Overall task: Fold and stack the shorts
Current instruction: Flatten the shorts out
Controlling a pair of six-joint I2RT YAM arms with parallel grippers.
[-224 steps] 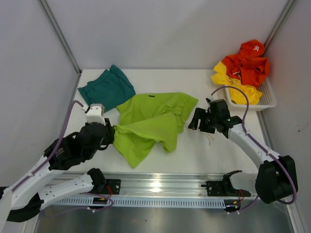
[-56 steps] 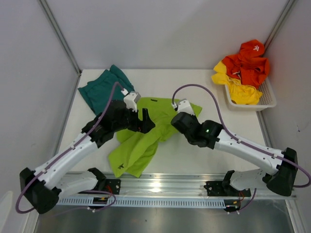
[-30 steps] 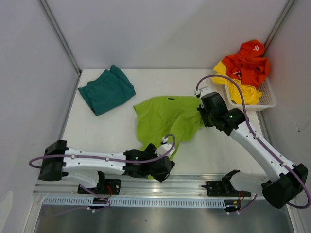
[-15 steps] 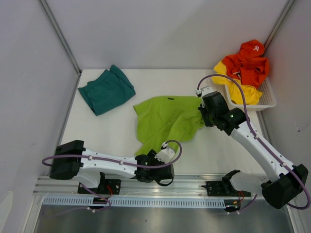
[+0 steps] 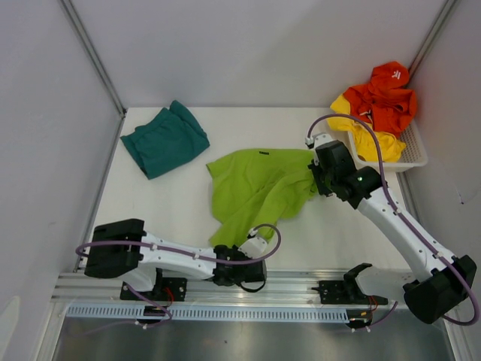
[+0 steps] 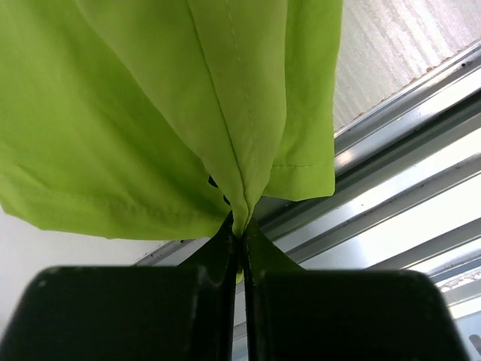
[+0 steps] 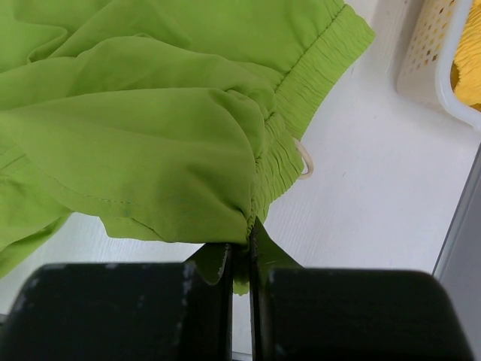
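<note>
The lime green shorts (image 5: pixel 255 188) lie spread in the middle of the table, waistband toward the right. My left gripper (image 5: pixel 242 259) is at the near edge, shut on a leg hem of the lime green shorts (image 6: pixel 225 113); the fabric is pinched between its fingers (image 6: pixel 242 239). My right gripper (image 5: pixel 319 179) is shut on the near end of the elastic waistband (image 7: pixel 301 120), the cloth bunched at the fingertips (image 7: pixel 244 244). The teal shorts (image 5: pixel 165 139) lie folded at the back left, away from both grippers.
A white basket (image 5: pixel 409 154) at the back right holds orange (image 5: pixel 387 94) and yellow (image 5: pixel 368 139) garments. The aluminium rail (image 5: pixel 248 289) runs along the near edge right under my left gripper. Grey walls close in the left, back and right sides.
The left arm moved down to the near edge and its gripper closed on the green leg hem. The right gripper closed on the waistband and moved up.
</note>
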